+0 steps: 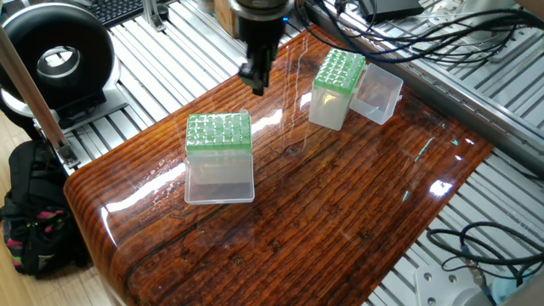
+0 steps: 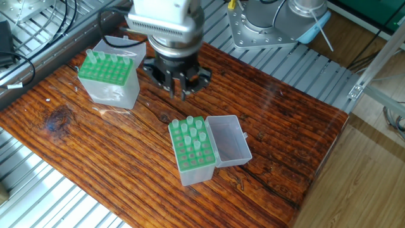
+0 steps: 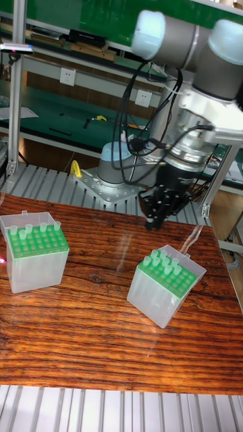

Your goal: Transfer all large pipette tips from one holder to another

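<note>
While nothing sits in the claw, the job looks to be between picks. Going by the other fixed view, nearest the camera stands the box with the open lid (image 2: 193, 151), its green top holding a cluster of large pipette tips (image 2: 193, 134) toward the twelve o'clock half, the front rows bare. Just beyond it, at about twelve o'clock, the gripper (image 2: 183, 92) hangs above the wooden table (image 2: 285, 126), apart from both boxes; its fingers look drawn close together, though I cannot tell for certain whether they are pressed tight, and no tip shows between them. Farther off, at ten o'clock, the second box (image 2: 109, 77) carries tips only along its far row, plus one in the next row. My guess: the next move needs the claw centred over one tip, then lowered straight.
</note>
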`<state>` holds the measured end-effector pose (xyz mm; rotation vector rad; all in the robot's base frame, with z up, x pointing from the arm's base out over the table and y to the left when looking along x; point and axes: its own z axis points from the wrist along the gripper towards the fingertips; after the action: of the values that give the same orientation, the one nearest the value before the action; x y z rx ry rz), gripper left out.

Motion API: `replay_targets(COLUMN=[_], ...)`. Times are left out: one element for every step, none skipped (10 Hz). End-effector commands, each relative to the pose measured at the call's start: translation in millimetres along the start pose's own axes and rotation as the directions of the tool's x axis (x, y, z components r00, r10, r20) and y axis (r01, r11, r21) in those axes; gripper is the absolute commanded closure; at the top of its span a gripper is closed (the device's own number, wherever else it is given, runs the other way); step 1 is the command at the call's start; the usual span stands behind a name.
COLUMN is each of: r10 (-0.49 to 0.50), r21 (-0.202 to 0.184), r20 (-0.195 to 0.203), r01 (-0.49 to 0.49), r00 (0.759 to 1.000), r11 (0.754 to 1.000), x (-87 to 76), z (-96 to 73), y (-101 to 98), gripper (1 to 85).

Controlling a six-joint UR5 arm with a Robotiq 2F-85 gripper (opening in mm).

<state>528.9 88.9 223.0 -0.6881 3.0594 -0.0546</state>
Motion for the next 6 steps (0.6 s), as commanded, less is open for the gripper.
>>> replay_targets(r10=[0.07,0.067,0.059,0.048,0.048,0.055], r21=[-0.039,-0.031,-0.027,-0.023,-0.009,-0.004], r20=[0.024,0.036,0.046,0.065,0.064,0.053], r01=[-0.069,-0.066,-0.058,-0.046,-0.048,-0.055], r00=[0.997,0.997,0.997,0.997,0.997,0.997], r11=[0.997,0.997,0.998,0.999,0.999,0.998], x=[-26.1,-29.0,-29.0,-31.4,-29.0,-26.5], z=[-4.0,-1.7,1.0,5.3,7.1,6.6], y=[31.6,30.5,29.3,29.4,28.6,29.6], gripper=[59.3,59.3,59.3,59.3,59.3,59.3])
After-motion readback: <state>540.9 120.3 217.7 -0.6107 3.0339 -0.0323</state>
